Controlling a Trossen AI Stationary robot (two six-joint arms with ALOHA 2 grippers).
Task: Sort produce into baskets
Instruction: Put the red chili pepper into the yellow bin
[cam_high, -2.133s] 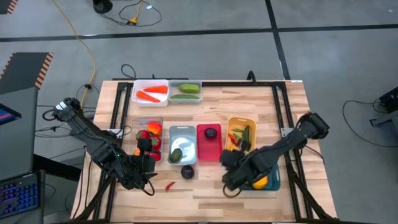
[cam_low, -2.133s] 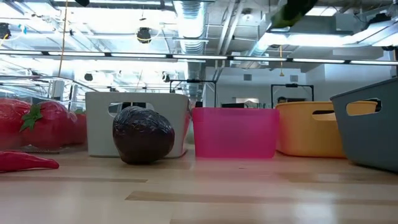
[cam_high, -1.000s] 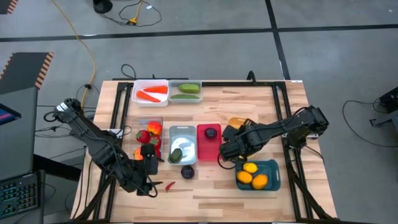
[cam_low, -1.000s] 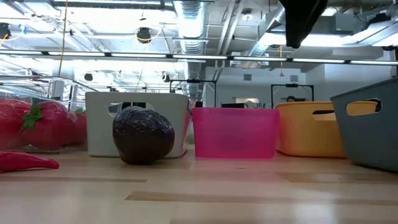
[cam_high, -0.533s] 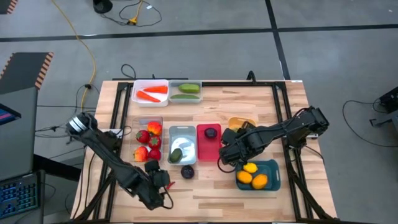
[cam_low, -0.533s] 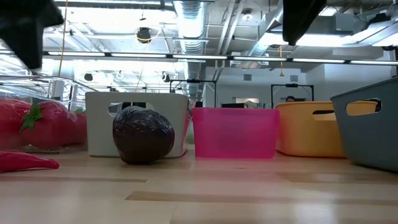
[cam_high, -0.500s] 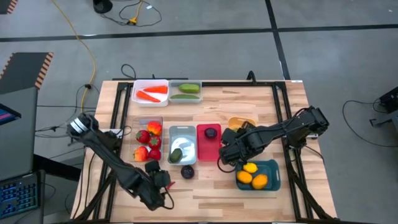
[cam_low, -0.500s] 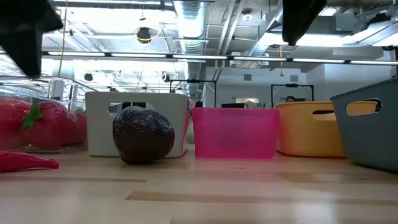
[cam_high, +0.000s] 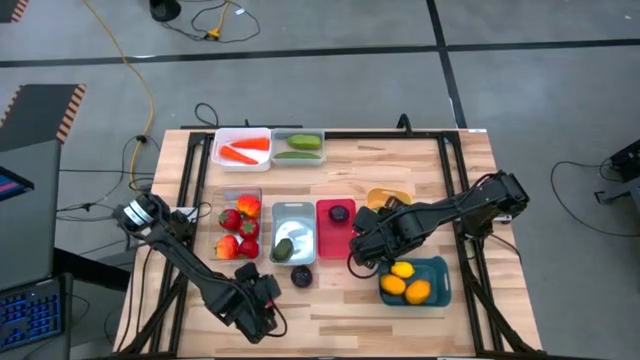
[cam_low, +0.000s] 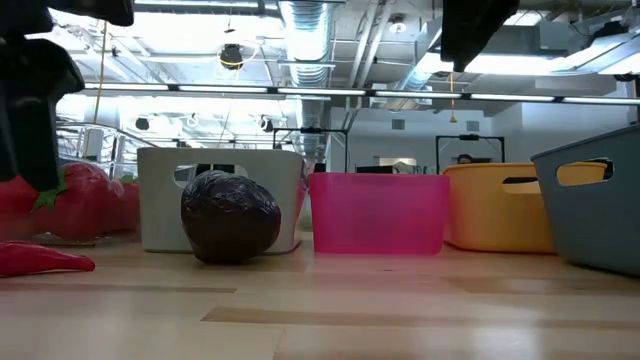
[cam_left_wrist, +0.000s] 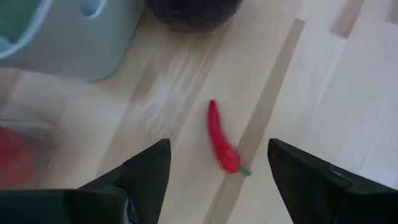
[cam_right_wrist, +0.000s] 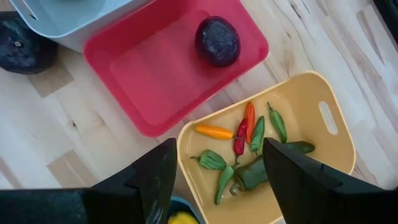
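Your left gripper (cam_left_wrist: 214, 180) hangs over the red chili (cam_left_wrist: 222, 140), the loose piece lying on the bare table (cam_high: 400, 310) near its front edge. In the left wrist picture the two dark fingers stand spread at the bottom of the frame, nothing between them, and the chili sits in the centre, just above the gap and a little toward the right-hand finger. Its long axis runs roughly up the frame, tilted slightly, with the green stem end lowest, so it points into the gap rather than across it; judge from that whether the wrist wants a turn before you descend.

In the high view that gripper (cam_high: 262, 306) is at lower left, covering the chili, with the dark plum (cam_high: 301, 276) just up and right of it on the wood.

The right gripper (cam_high: 362, 252) hovers well apart, right of centre, over the yellow basket (cam_right_wrist: 323, 124) of peppers and chilies, fingers spread and empty. The left arm is clearly the nearer one.
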